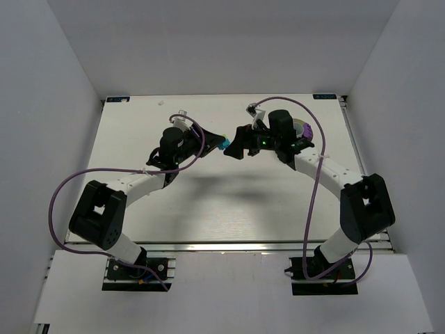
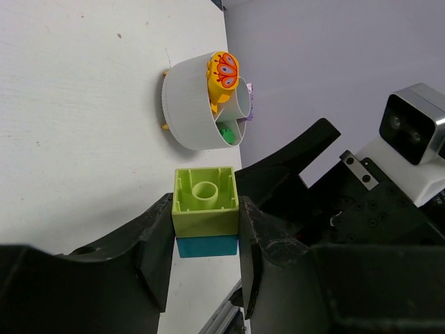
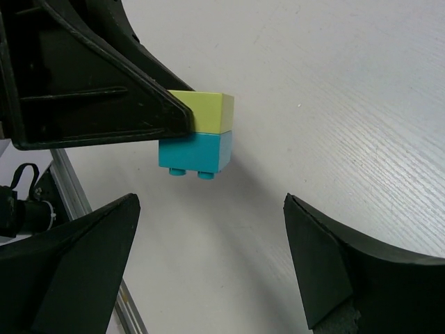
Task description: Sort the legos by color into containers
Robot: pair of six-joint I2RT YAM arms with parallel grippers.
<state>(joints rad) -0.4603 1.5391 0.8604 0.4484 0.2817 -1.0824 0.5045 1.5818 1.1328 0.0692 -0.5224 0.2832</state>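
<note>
My left gripper [image 2: 206,233] is shut on a two-coloured lego stack [image 2: 204,209], a pale yellow-green brick on a cyan brick, held above the table. In the top view the left gripper [image 1: 217,141] holds the stack [image 1: 224,145] at the table's middle back. My right gripper [image 3: 208,257] is open and empty, facing the stack [image 3: 197,140] with its fingers [image 3: 76,264] a little short of it; it also shows in the top view [image 1: 233,148]. The round white bowl [image 2: 188,104] holds an orange butterfly-printed brick [image 2: 224,76], a green brick [image 2: 226,132] and a purple piece [image 2: 249,97].
In the top view the bowl [image 1: 302,127] sits at the back right, mostly hidden behind my right arm. The table's metal edge rail [image 3: 69,184] shows in the right wrist view. White walls enclose the table on three sides.
</note>
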